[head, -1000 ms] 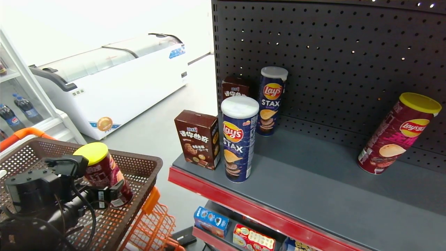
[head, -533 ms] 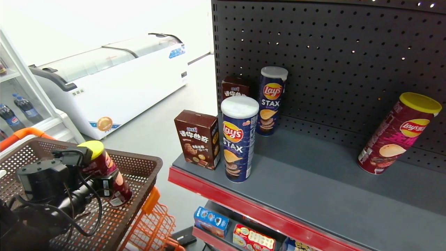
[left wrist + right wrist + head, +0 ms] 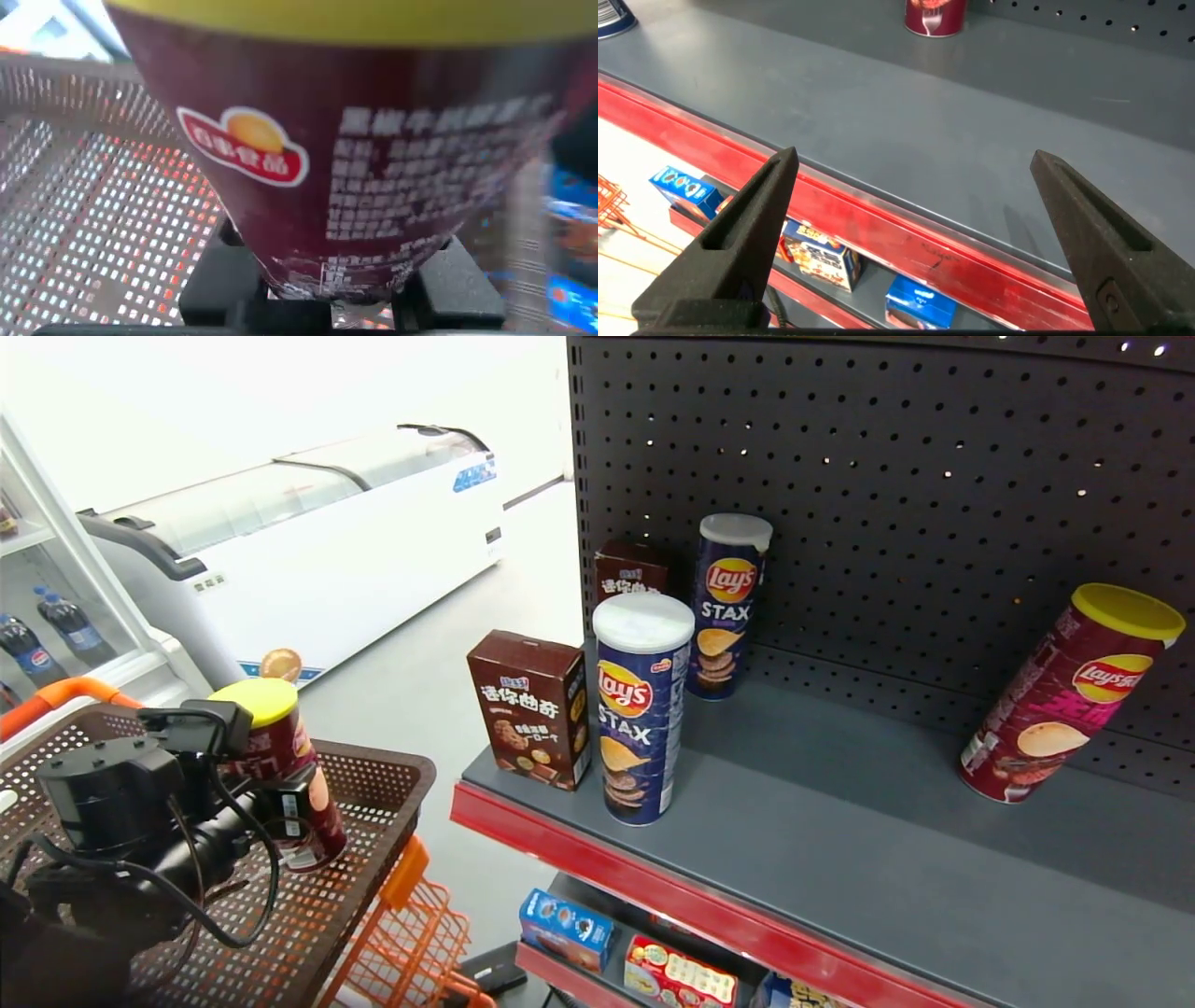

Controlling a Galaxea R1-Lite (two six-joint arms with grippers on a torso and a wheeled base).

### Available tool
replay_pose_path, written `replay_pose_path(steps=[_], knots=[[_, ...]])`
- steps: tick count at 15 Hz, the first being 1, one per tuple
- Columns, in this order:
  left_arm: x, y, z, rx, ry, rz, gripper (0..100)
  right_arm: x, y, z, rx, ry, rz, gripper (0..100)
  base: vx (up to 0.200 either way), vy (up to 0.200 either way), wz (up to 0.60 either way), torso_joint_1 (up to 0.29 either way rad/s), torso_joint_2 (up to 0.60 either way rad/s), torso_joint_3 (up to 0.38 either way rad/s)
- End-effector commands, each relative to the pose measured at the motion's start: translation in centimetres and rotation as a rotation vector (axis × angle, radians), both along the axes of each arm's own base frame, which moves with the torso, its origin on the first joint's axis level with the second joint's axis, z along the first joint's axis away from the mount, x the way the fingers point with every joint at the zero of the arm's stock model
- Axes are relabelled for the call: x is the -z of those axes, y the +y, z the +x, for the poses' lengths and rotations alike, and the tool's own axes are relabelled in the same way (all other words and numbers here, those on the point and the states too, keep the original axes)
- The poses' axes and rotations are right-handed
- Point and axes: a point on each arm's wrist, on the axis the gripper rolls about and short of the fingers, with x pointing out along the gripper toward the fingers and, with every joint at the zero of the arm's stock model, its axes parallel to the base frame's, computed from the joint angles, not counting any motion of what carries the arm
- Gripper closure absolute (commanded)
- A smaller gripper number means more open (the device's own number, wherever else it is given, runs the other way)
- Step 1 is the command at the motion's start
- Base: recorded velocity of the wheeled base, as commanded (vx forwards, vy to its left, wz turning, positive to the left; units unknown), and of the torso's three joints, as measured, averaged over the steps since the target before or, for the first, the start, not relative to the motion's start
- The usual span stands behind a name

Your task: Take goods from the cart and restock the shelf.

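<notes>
Red can [image 3: 285,751] has risen since a second ago and now sits higher over the brown cart basket [image 3: 392,775]. Left fingers [image 3: 301,803] are clamped on its lower body, one on either side. The can is near upright, yellow lid on top. In the left wrist view the lid is cut off and the print blurred. Shelf [image 3: 840,840] stands to the right. Right fingers [image 3: 738,247] are spread wide, holding nothing, over the shelf's red front edge.

We find the chip can [image 3: 355,187] blurred in the left wrist view, its top cut off by the edge. The right wrist view crops the red can [image 3: 936,14] on the shelf; the blue can [image 3: 640,709] half hides the rear cookie box [image 3: 631,571].
</notes>
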Motion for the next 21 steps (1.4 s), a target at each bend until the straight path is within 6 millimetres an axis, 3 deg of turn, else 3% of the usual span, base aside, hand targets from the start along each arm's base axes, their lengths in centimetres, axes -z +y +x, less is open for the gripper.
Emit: replay_pose_path(steps=[1,3,8,13,17,21], knots=[[-4.1,-1.5,-2.2,0.074,-0.110,-0.002,100,0.0,0.0,0.0,0.000,0.000,0.000,0,0.000,0.000,0.00,0.000,0.00,0.000],[-6.8,-3.5,-5.3,0.162,-0.182,-0.009,100,0.0,0.0,0.0,0.000,0.000,0.000,0,0.000,0.000,0.00,0.000,0.00,0.000],[-9.4,-4.9,-8.9,0.262,-0.204,-0.027,100,0.0,0.0,0.0,0.000,0.000,0.000,0,0.000,0.000,0.00,0.000,0.00,0.000],[-9.7,-7.9,-11.4,0.466,-0.189,-0.057,100,0.0,0.0,0.0,0.000,0.001,0.000,0,0.000,0.000,0.00,0.000,0.00,0.000],[-9.0,-9.0,-13.3,0.635,-0.175,-0.079,100,0.0,0.0,0.0,0.000,0.001,0.000,0,0.000,0.000,0.00,0.000,0.00,0.000],[-8.9,-9.5,-13.6,0.677,-0.169,-0.097,100,0.0,0.0,0.0,0.000,0.001,0.000,0,0.000,0.000,0.00,0.000,0.00,0.000]])
